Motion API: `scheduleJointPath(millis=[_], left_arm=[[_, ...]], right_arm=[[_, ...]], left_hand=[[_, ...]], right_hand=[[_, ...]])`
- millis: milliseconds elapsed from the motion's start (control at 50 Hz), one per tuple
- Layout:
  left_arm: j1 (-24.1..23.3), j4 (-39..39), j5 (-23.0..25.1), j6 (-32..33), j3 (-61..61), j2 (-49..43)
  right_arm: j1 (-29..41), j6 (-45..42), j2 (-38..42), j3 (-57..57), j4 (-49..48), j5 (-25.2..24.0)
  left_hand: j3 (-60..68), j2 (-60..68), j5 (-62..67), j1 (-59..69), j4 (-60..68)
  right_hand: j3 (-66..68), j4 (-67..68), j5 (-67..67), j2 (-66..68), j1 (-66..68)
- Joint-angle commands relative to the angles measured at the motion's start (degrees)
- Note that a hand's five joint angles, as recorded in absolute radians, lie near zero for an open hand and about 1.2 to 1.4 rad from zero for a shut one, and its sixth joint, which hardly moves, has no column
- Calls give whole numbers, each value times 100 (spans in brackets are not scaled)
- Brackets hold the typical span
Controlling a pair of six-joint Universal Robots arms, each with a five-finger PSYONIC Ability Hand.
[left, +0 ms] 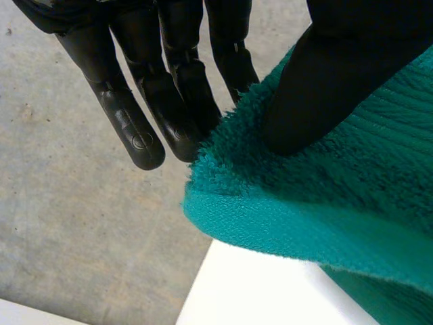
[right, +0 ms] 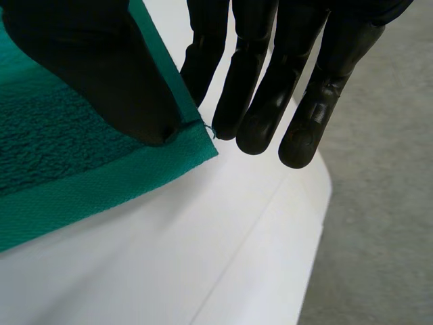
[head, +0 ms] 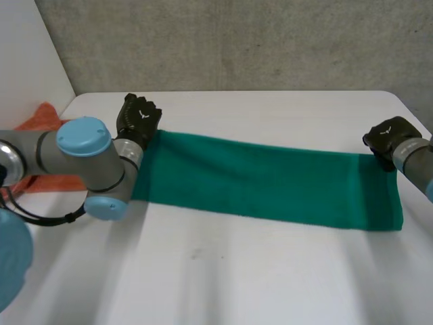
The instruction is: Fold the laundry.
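Towel (head: pixel 270 186), one, corners in left hand (head: pixel 139 120) and right hand (head: pixel 387 138).

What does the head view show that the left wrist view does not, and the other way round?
Head view: the whole towel stretched across the table, the right hand at its other far corner, and an orange cloth beside the left arm. Left wrist view: the thumb pressing the corner against straight fingers. Both: the left hand on a towel corner.

Orange cloth (head: pixel 42 118) mostly hidden behind left arm (head: pixel 81 152); green towel (head: pixel 270 183) near-left corner likewise covered.
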Motion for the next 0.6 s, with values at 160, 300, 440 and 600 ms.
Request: scheduleJointPath(millis=[160,300,440,600], left_arm=[[-129,810,214,3,1025,-1161],[-244,1401,188,-15,-346,-204],[-296,1419,83,-103,-1928,903],[-358,1419,-41,-1007,-3186,1915]], right_arm=[[237,768,1198,-1502,-386,761],[185,1850,-222,-302,-334,78],[-209,2160,-1262,1650,-299,-731],[-641,2090,-1712,3269,-578,-1119]], left_hand=[[-5836,-5869,-5622,-5559,-5885],[-5836,-5869,-5622,-5559,-5885],[-5836,-5869,-5622,-5559,-5885],[-5836,-5869,-5622,-5559,-5885]], right_hand=[[-5759,-5808,-5708,-5721,-4682],[-5759,-5808,-5708,-5721,-4682],[-5759,-5808,-5708,-5721,-4682],[-5384,-5432,-5333,-5346,-4307]])
